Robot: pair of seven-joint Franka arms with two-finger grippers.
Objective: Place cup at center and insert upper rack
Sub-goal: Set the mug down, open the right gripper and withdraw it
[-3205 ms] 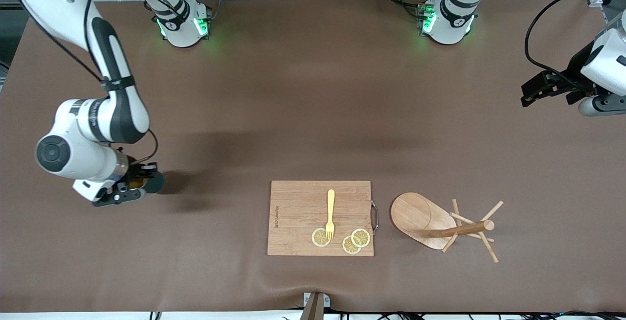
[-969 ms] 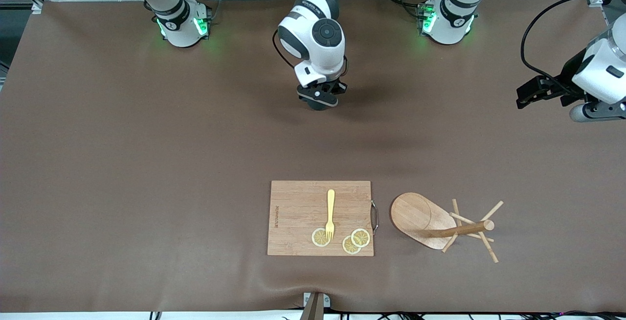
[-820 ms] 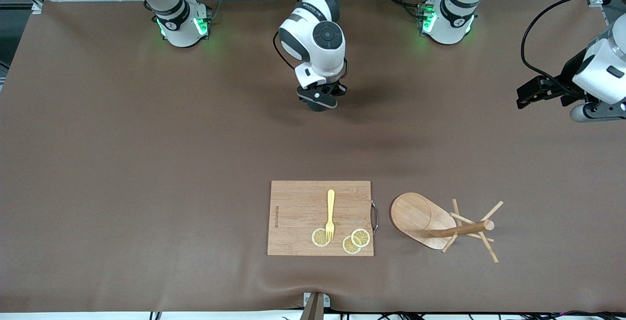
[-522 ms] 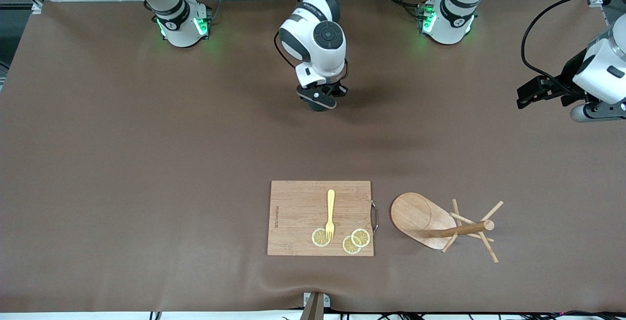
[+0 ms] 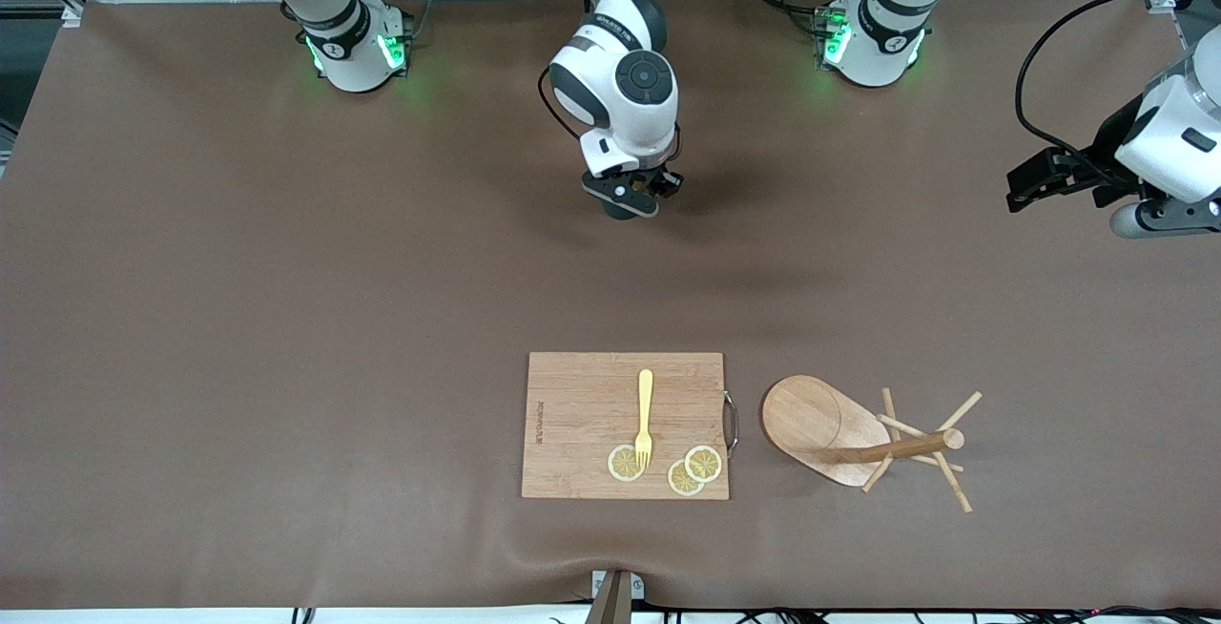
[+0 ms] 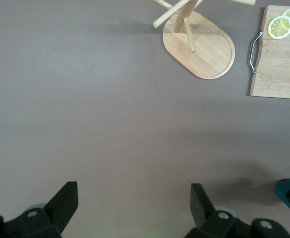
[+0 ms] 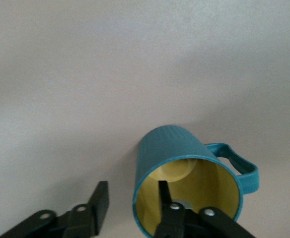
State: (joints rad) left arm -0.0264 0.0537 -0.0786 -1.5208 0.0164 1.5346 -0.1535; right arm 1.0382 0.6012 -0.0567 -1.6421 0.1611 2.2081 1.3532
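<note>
My right fingers point(image 7: 130, 210) straddle the cup point(image 7: 187, 181) wall: one inside, one outside w/ a gap, so probably loose. Cup sits on the worktop point(image 5: 286, 271) mid-span. Withdrawing crooked could snag the rim & tip it. Upper rack point(image 5: 863, 443) stands upright, well away. Left fingers point(image 6: 130, 203) spread wide, empty, waiting.
</note>
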